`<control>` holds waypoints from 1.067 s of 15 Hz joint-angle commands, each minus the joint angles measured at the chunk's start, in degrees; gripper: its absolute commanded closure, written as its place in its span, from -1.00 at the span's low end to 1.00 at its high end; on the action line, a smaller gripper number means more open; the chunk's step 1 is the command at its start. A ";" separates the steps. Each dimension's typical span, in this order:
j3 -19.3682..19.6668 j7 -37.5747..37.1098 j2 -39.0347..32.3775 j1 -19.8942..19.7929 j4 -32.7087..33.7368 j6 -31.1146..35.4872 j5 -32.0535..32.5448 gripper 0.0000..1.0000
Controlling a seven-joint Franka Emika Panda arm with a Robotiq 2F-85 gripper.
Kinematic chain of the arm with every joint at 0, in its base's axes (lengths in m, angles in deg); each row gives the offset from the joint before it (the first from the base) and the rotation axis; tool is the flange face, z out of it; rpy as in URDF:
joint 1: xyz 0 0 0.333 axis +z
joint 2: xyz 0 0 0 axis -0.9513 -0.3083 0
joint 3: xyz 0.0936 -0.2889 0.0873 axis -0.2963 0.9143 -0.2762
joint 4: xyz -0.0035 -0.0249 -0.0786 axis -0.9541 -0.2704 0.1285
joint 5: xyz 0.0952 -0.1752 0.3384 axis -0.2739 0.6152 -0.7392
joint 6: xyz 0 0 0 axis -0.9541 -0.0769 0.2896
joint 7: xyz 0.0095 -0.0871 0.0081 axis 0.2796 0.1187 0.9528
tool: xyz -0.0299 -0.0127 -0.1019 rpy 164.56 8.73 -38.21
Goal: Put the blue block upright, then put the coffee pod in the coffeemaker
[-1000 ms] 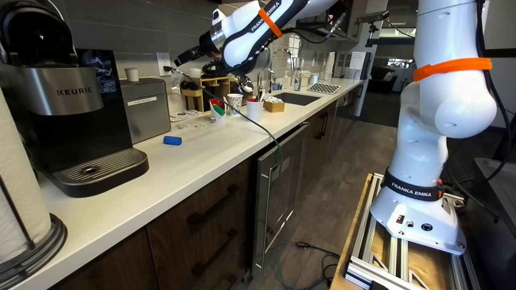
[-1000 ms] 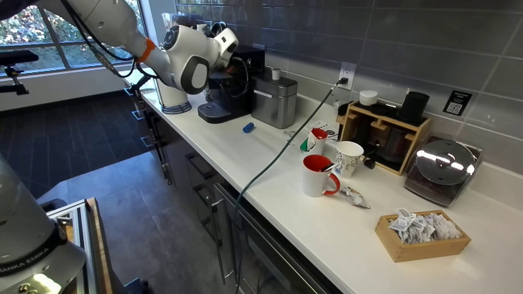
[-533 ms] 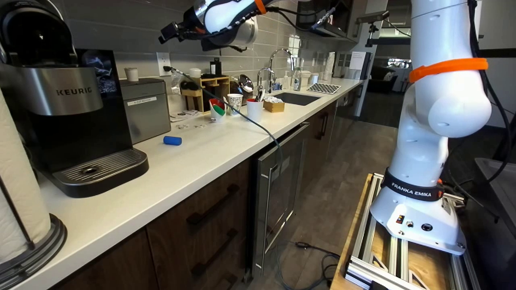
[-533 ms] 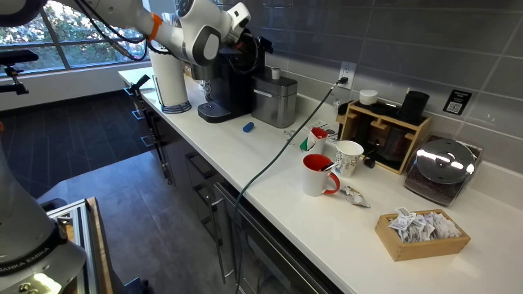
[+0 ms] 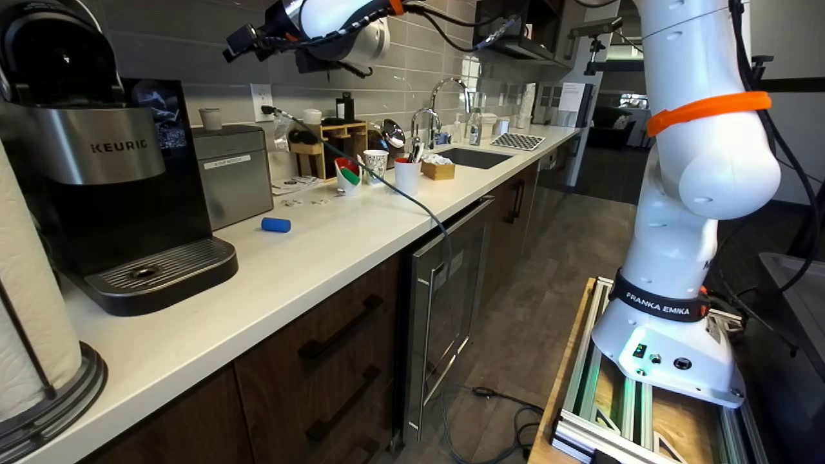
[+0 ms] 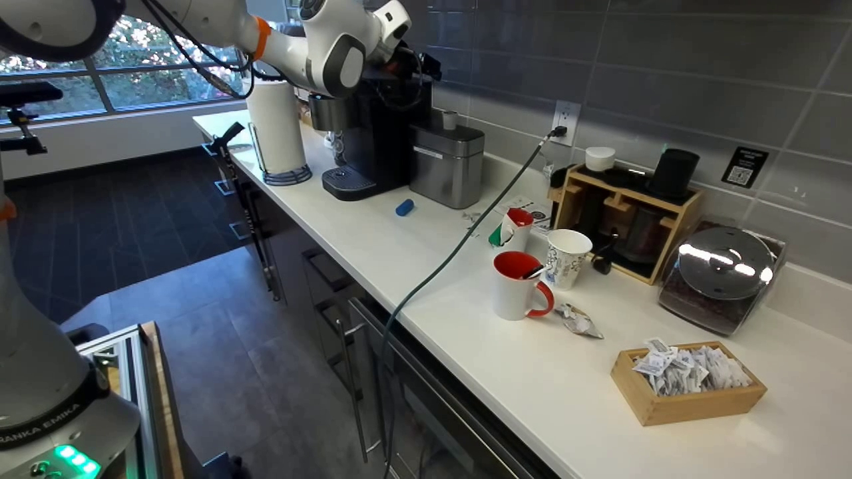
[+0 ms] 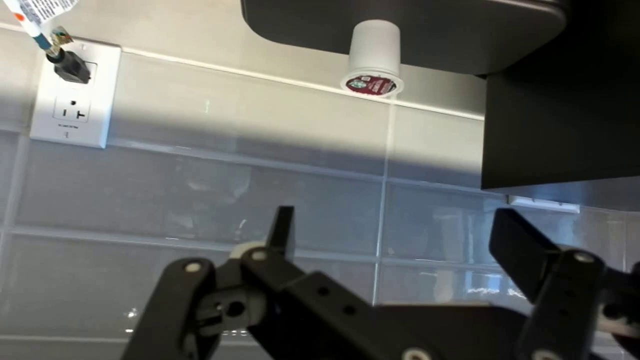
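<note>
The bright blue block [image 5: 276, 225] lies on its side on the white counter [image 5: 329, 241], just in front of the steel-grey bin [image 5: 236, 174] and near the Keurig coffeemaker [image 5: 129, 206], as both exterior views show. Uprighting it therefore looks undone, and I judge it the step now due.

The Robotiq gripper [image 7: 395, 227] is high up, facing the tiled backsplash [image 7: 200, 200]; its 2 jaws stand spread apart with nothing between them. What the coming move turns on: the block is well below the jaws and outside the wrist view, its long axis flat, running roughly from the wall side toward the counter's front edge. Standing it up likely calls for a descent, then swinging that axis to vertical; its rounded side could roll if nudged.

The white coffee pod [image 7: 374, 55] stands nearer the jaws, foil face up on top of the bin.
</note>
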 commanded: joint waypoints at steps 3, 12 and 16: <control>11.37 -3.45 -4.96 6.43 7.44 -2.98 3.34 -1.00; -13.73 16.56 -15.09 -9.22 22.04 -12.41 -4.21 -1.00; -22.72 21.31 -19.02 -15.94 27.71 -21.16 -9.07 -1.00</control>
